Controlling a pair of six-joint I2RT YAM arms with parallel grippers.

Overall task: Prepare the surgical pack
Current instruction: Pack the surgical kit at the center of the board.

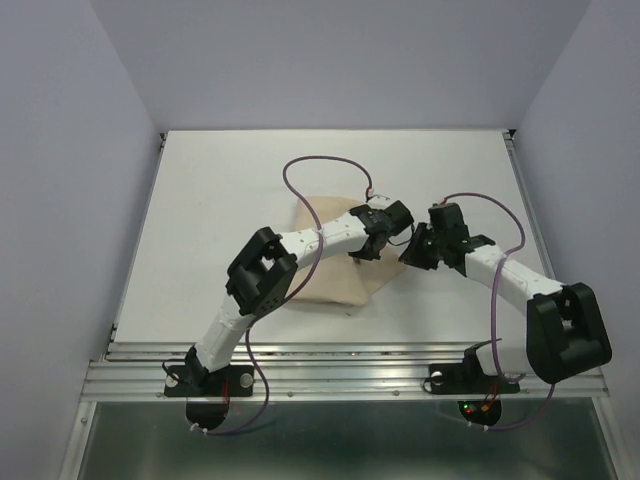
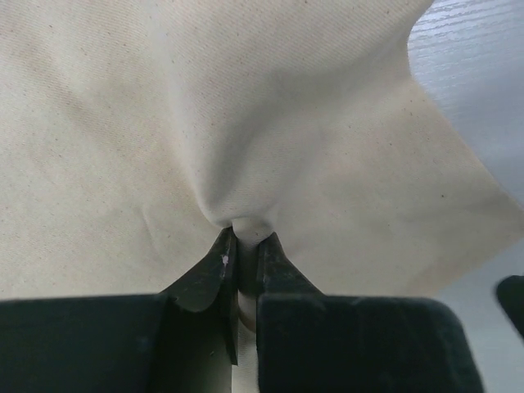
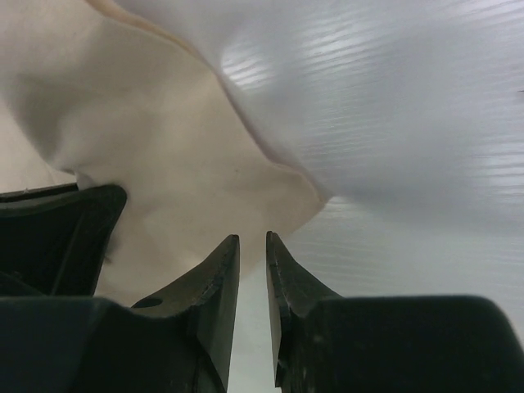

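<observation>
The left gripper is clenched on a pinched fold of the cloth, which lies in the middle of the table. The right gripper holds nothing, and its fingers stand a narrow gap apart. The cloth's edge lies just ahead of them, with most of the cloth to their left.

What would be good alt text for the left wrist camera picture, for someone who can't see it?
The black fingers of the left gripper pinch a small fold of beige cloth, and creases fan out from the pinch across the sheet, which fills most of the view. Bare white table shows at the right edge.
</observation>
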